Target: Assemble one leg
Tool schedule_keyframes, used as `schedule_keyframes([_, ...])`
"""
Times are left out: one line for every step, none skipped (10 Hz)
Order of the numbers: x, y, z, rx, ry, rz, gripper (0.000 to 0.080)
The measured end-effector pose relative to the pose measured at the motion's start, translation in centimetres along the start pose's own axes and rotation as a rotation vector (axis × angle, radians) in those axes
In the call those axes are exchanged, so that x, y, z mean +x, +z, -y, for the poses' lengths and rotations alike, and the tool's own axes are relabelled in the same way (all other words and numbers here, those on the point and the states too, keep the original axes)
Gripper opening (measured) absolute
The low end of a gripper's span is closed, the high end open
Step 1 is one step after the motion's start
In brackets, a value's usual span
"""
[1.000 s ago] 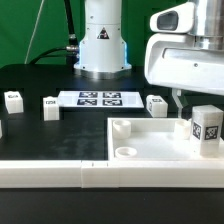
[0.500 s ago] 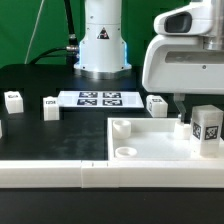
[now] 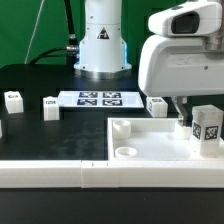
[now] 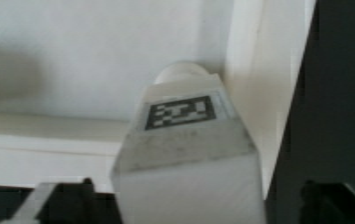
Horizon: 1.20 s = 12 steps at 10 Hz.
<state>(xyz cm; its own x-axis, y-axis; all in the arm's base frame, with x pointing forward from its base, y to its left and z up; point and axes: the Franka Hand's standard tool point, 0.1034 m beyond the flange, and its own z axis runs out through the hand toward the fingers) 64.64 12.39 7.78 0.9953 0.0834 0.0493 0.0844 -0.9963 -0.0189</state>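
My gripper point(image 4: 184, 205) straddles the leg point(image 3: 207, 128). In the wrist view its fingers point(image 4: 67, 205) show low on either side of the block, but I cannot tell whether they press it. The leg stands upright at the right edge of the exterior frame, at the right end of the large white panel point(image 3: 150, 138), with its tag toward the camera. Other small white blocks point(image 3: 51, 106) sit on the black table point(image 3: 30, 85) at mid-height, either side of the marker board point(image 3: 98, 98). A long white bar point(image 3: 50, 172) crosses the lower frame.
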Motion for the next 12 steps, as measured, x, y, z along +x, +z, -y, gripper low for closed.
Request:
schedule_keyframes([0.0,0.0,0.0,0.000,0.000,0.000,0.0426])
schedule_keyframes([0.0,0.0,0.0,0.000,0.000,0.000,0.0426])
schedule_keyframes([0.0,0.0,-0.1,0.001,0.016,0.000,0.0291])
schedule_keyframes([0.0,0.0,-0.1,0.000,0.052,0.000,0.0291])
schedule_keyframes([0.0,0.0,-0.2,0.002,0.091,0.000,0.0291])
schedule_keyframes([0.0,0.0,-0.3,0.001,0.211,0.001,0.0291])
schedule_keyframes([0.0,0.0,-0.4,0.000,0.301,0.001,0.0291])
schedule_keyframes([0.0,0.0,-0.6,-0.002,0.444,0.002,0.0291])
schedule_keyframes([0.0,0.1,-0.8,-0.004,0.564,0.001,0.0291])
schedule_keyframes([0.0,0.2,-1.0,-0.007,0.745,-0.001,0.0291])
schedule_keyframes([-0.1,0.2,-1.1,-0.013,0.873,0.000,0.0292])
schedule_keyframes([-0.2,0.2,-1.2,-0.009,0.981,0.003,0.0292])
